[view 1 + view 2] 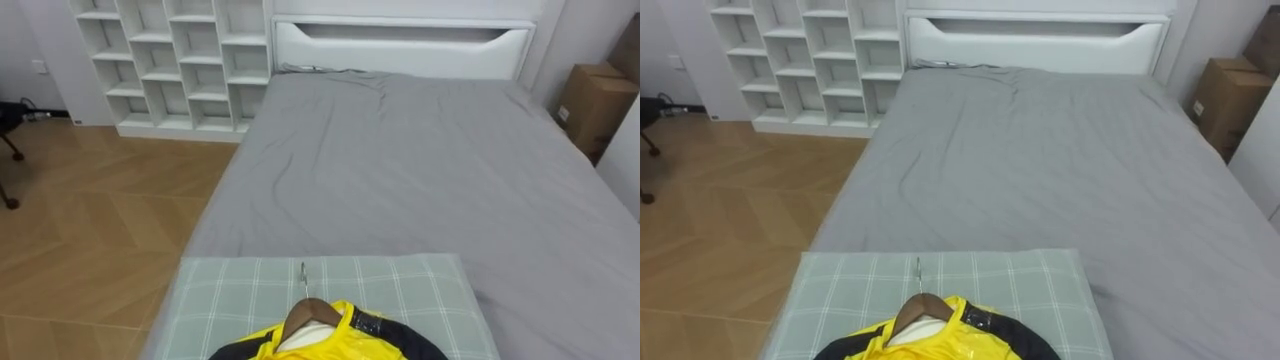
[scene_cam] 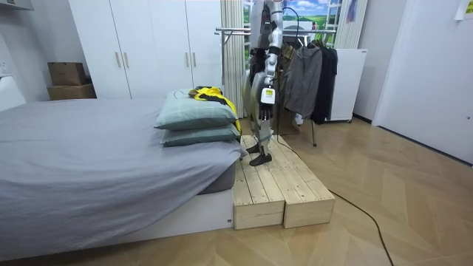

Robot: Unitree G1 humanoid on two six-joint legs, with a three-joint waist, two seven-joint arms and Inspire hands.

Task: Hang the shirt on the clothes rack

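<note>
**Eye views, left to right**
- White shelf unit [image 1: 170, 65]: stands against the far wall, beside the bed.
- Wood floor [image 1: 90, 220]: runs along the bed's left side.
- Grey bed [image 1: 400, 170]: sheet slightly creased, white headboard [image 1: 400, 45] at the far end.
- Green checked pillow [image 1: 230, 295]: lies at the near end of the bed, directly below the camera.
- Yellow and black jacket [image 1: 340, 340]: lies flat on the pillow. It is fitted on a wooden hanger [image 1: 305, 315], whose metal hook [image 1: 303, 275] points toward the headboard.
- Cardboard box [image 1: 595, 105]: sits by the wall, right of the bed.

**Room view, left to right**
- The jacket rests on top of two stacked pillows.
- The robot stands on a wooden platform [image 2: 277, 185] at the pillow end of the bed.
- Left hand [image 2: 264, 100]: hangs at the robot's side, apart from the jacket. It is wide open.
- Clothes rail [image 2: 236, 31]: stands behind the robot, with dark garments [image 2: 307, 74] hanging on it.

**Progress (judged)**
- Early stage.
- Done: the jacket is on its hanger.
- Left to do: nothing grips the hanger yet. The hanger still has to be grasped and lifted off the pillow. The robot must then turn to the rail and set the hook over it.
</note>
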